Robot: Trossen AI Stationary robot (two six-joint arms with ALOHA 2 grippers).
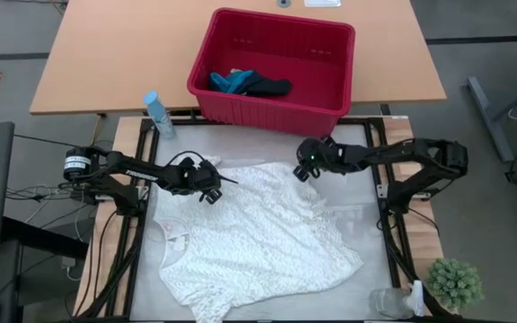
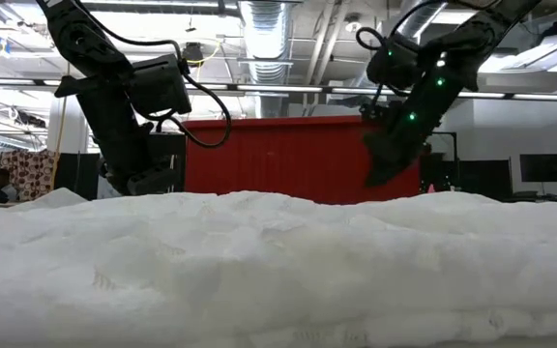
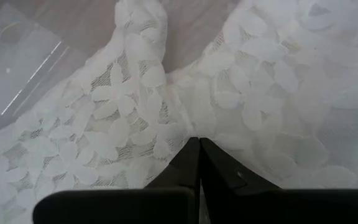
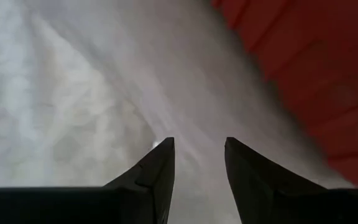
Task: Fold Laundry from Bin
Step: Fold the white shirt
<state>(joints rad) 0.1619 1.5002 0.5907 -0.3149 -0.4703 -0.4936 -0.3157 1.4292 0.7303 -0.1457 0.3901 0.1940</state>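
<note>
One bin [image 1: 321, 67], three cloths, two bottles, one plant [image 1: 454, 283].

White lace top [image 1: 254, 233]: spread flat but rumpled on the bench, front of bin. Red plastic bin [image 1: 330, 103]: rectangular, rimmed, upright, at bench's far edge. Inside bin, at its left end: teal cloth [image 1: 232, 82] bunched, touching crumpled dark cloth [image 1: 269, 86].

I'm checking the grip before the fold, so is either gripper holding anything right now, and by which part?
The left gripper is shut over the white lacy garment; a pinch cannot be told. The right gripper is open, holding nothing.
</note>
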